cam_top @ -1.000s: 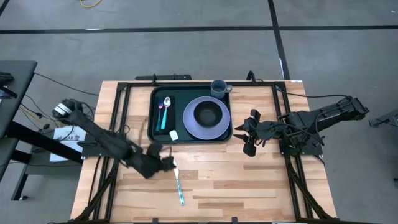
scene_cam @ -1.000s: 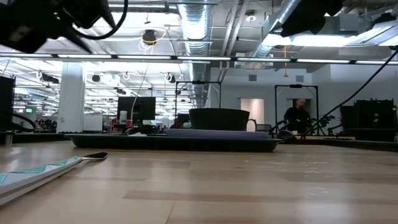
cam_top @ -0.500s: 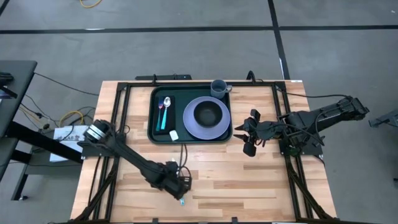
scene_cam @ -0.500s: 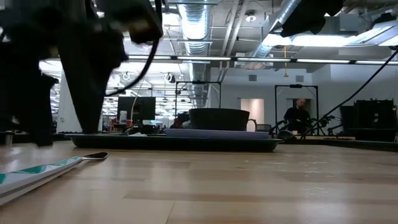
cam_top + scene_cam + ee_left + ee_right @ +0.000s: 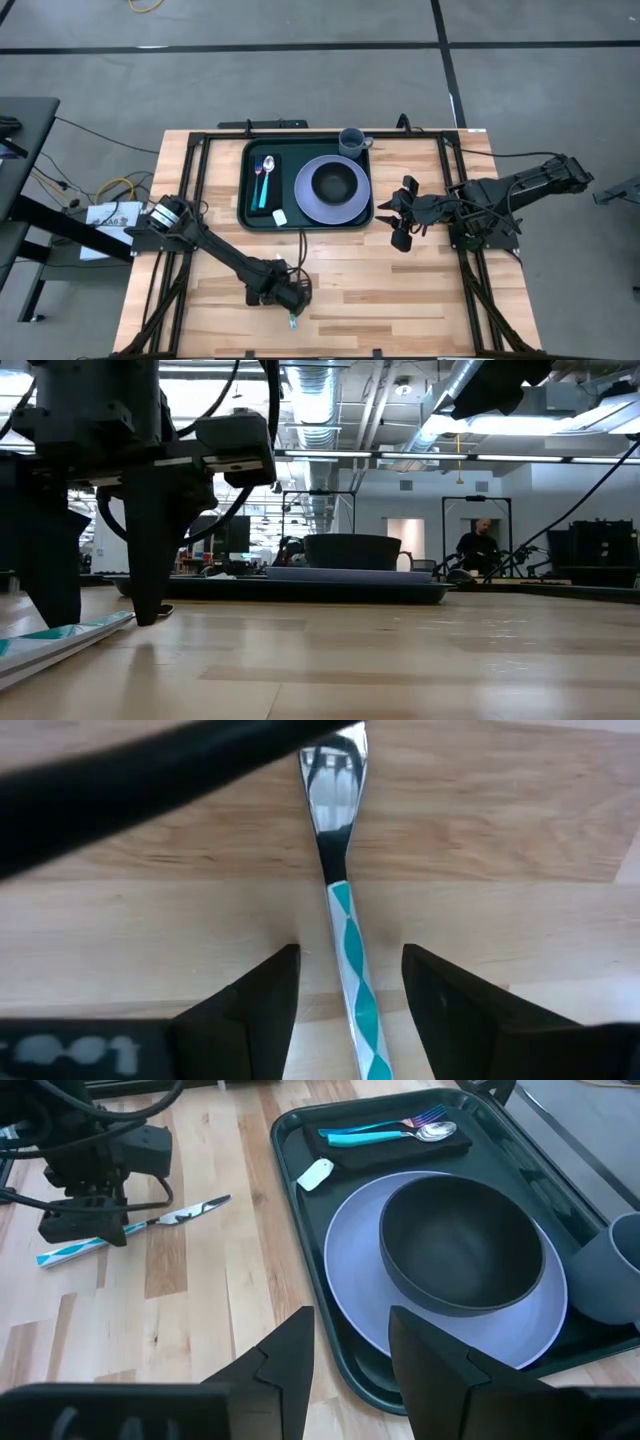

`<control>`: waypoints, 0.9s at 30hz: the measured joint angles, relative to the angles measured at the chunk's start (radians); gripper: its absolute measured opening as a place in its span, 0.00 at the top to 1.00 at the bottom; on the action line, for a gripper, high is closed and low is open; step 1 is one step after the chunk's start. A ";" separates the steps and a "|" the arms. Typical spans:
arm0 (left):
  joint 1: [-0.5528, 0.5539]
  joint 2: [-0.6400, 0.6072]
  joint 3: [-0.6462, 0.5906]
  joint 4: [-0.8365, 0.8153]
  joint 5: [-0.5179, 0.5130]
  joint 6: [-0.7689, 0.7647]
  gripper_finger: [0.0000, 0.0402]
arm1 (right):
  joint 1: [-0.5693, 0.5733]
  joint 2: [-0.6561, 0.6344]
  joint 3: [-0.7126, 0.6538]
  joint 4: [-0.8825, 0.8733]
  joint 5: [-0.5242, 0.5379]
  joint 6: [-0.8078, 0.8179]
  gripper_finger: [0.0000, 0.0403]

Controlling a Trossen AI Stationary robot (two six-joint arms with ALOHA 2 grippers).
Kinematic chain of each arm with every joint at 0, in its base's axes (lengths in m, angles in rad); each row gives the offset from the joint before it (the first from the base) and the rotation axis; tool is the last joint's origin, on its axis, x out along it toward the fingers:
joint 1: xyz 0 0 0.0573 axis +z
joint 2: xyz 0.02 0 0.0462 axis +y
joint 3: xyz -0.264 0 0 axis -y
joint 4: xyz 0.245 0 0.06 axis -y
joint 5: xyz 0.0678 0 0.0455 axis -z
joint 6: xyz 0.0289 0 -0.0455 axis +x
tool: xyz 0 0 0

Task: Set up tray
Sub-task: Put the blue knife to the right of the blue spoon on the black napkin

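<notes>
While the right gripper point(image 5: 403, 214) waits open just beside the tray's right edge, the left gripper point(image 5: 289, 297) does the work near the front of the table.

Left gripper: fingers open, pointing down, astride a knife point(image 5: 345, 935) with a teal-patterned handle. Wrist view shows the handle running between the two fingers point(image 5: 262, 1000), with bare wood on either side (no contact visible yet). Blade points away from the gripper, toward the tray point(image 5: 246, 180). Low view shows the fingertips down at or almost at the table point(image 5: 400, 660); I cannot tell whether they touch it.

Tray: well beyond the gripper, toward the far edge of the table. It holds a plate point(image 5: 306, 196) with a dark bowl point(image 5: 337, 182) on it, a napkin point(image 5: 265, 202) carrying a fork and a spoon point(image 5: 268, 165), and a mug point(image 5: 352, 141) at the far right corner. A small white tag point(image 5: 280, 216) lies near the tray's front edge.

Judgement: grasp stage for the knife, which looks like the last piece outside the tray.

Risks from here:
- Knife is thin and flat on wood; fingers closing too high would slide over it and come up empty.
- Handle is not dead centre in the gap, so one finger may reach it first and swivel it rather than clamp it.
- Pressing lower to get under it could jam the tips against the table.
- Held well off its middle, the knife could droop and slip on the way over.
</notes>
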 joint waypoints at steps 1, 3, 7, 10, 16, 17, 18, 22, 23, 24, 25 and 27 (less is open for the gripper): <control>0.007 0.001 0.000 -0.009 0.005 0.000 0.56 | 0.000 0.000 0.000 0.000 0.000 0.000 0.70; 0.022 0.001 0.000 -0.024 0.027 0.013 0.56 | 0.000 0.000 0.000 0.000 0.000 0.000 0.70; 0.041 0.001 0.000 -0.032 0.057 0.038 0.56 | 0.000 0.000 0.000 0.000 0.000 0.000 0.70; 0.051 0.001 -0.001 -0.033 0.063 0.037 0.56 | 0.000 0.000 0.000 0.000 0.000 -0.001 0.70; 0.052 0.001 -0.002 -0.033 0.058 0.045 0.56 | 0.000 0.000 0.000 0.000 0.000 -0.001 0.70; 0.052 0.001 -0.002 -0.032 0.061 0.045 0.56 | 0.000 0.000 0.000 0.000 0.000 -0.001 0.70; 0.052 0.001 -0.002 -0.029 0.064 0.046 0.56 | 0.000 0.000 0.000 0.000 0.001 -0.001 0.70; 0.045 0.001 -0.004 -0.006 0.069 0.084 0.56 | 0.000 0.000 0.000 0.000 0.001 -0.001 0.70; 0.043 0.001 -0.004 0.001 0.066 0.094 0.56 | 0.000 0.000 0.000 0.000 0.001 -0.001 0.70; 0.042 0.001 -0.005 0.010 0.066 0.103 0.56 | 0.000 0.000 0.000 0.000 0.002 -0.001 0.70; 0.042 0.001 -0.005 0.014 0.069 0.106 0.56 | 0.000 0.000 0.000 0.000 0.002 -0.001 0.70; 0.043 0.001 -0.005 0.016 0.075 0.107 0.58 | 0.000 0.000 0.000 0.000 0.002 -0.001 0.70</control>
